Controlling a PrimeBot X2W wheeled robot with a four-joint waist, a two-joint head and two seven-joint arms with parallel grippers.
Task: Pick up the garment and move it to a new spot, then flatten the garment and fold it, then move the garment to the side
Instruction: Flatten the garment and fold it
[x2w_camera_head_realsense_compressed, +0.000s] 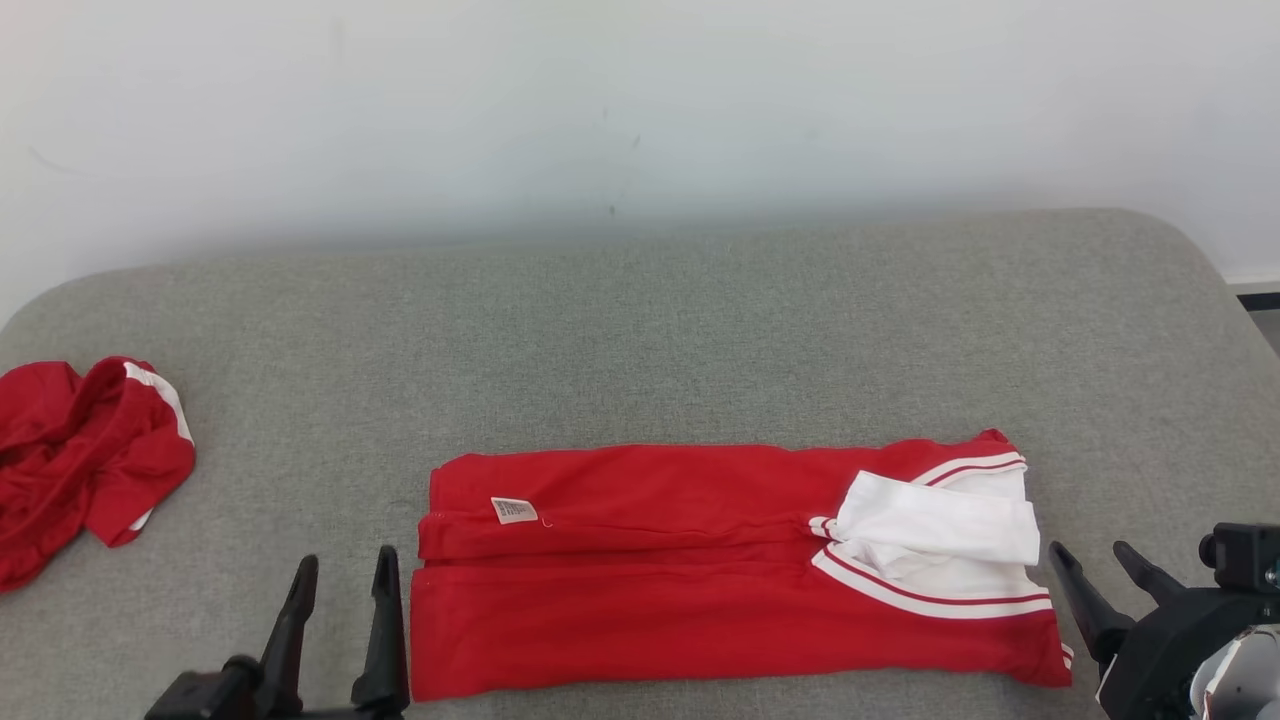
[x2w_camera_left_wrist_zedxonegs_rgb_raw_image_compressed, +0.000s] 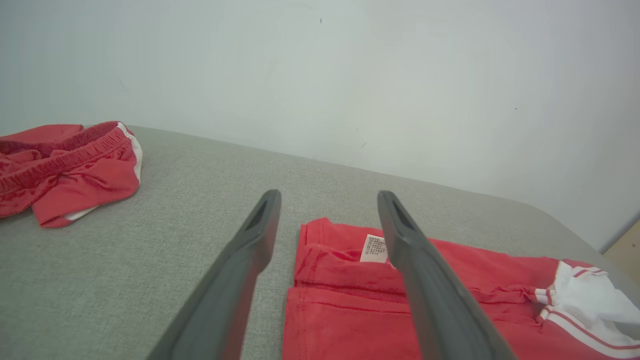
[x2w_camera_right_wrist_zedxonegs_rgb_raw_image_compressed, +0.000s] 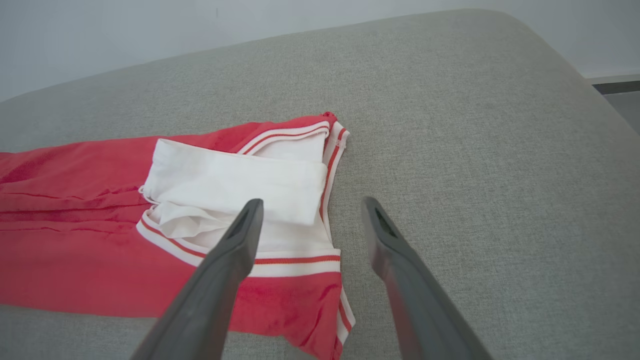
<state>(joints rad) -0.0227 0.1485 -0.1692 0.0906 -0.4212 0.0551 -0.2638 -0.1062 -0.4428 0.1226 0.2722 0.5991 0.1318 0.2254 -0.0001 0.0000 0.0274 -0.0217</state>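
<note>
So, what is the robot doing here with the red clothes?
A two-armed robot is folding a red garment on a grey cushion. The garment lies folded into a long strip. The left gripper and right gripper stand open at its two ends, holding nothing. A second red garment lies crumpled at the far left.

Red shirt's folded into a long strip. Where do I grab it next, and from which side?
Likely the short ends: left gripper at the label end, right gripper at the white collar end, each from its own side. The red shirt lies flat, long across, both open grippers beside those ends.
</note>
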